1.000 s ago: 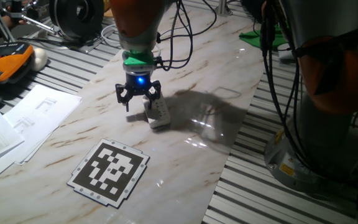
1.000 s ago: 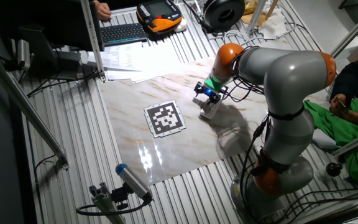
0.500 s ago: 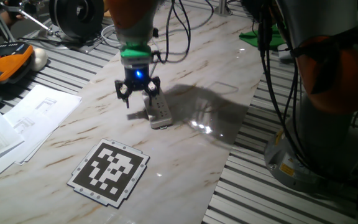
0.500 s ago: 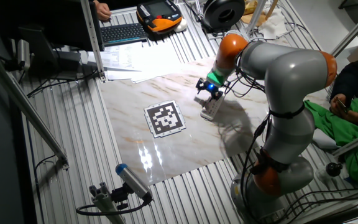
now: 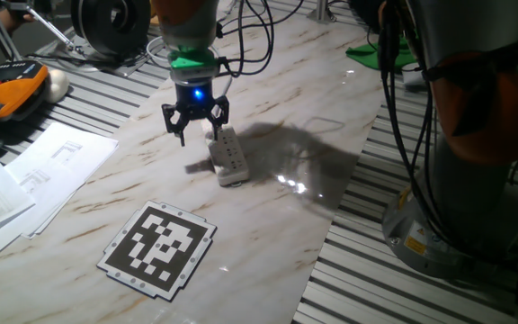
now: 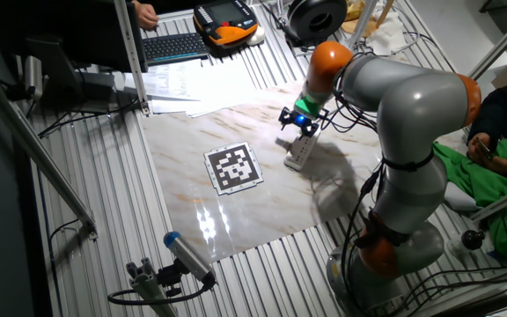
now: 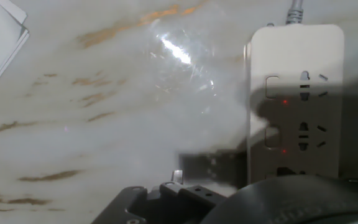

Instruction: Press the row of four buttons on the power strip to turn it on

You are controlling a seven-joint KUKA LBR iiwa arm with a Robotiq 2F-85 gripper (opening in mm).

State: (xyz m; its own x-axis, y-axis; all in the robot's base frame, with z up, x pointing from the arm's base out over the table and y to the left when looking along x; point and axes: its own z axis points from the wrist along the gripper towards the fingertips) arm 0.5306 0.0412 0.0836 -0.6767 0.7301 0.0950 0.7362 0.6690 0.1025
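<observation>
Gripper (image 5: 195,129) fingers apart, hovering above power strip's (image 5: 227,155) far end, raised since earlier; bare marble table (image 5: 268,225) around, marker board (image 5: 158,247) well apart.

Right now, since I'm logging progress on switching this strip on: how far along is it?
Done: in the hand view two red lights glow beside two buttons on the power strip. In hand: the end effector hovers over one end of the strip. Left: the other buttons are hidden, so check them and press any that are off.
</observation>
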